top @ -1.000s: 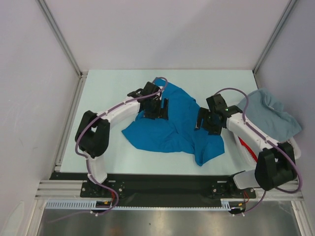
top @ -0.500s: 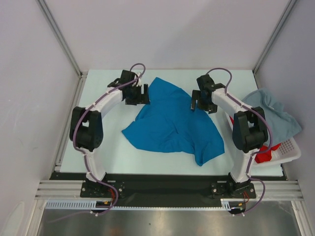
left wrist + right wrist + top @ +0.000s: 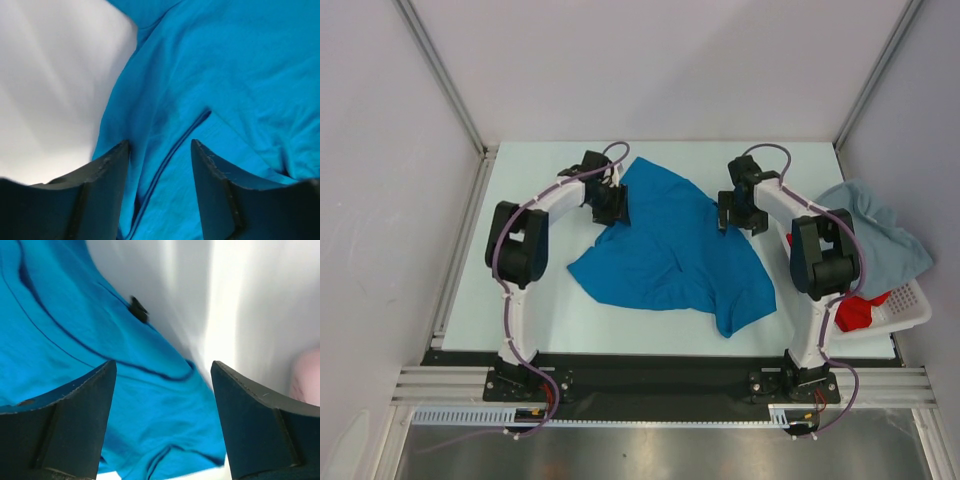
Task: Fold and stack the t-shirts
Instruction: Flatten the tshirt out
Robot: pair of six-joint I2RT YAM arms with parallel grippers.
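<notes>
Our left gripper [image 3: 160, 145] and right gripper [image 3: 164, 365] both gape open over the rumpled, soft bright blue cloth t-shirt [image 3: 670, 250].

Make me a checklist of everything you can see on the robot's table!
Surface: pale table, bare around the blue shirt.
Job's things: blue shirt lies crumpled and unfolded in the middle; grey shirt is draped over the basket's far end; red shirt is in the basket.
Clutter: white basket at the right edge.
Grippers: left tool open over the blue shirt's far left edge; right tool open over its far right edge.
Cables: a purple cable runs along each arm.
Surroundings: white walls, metal posts.
</notes>
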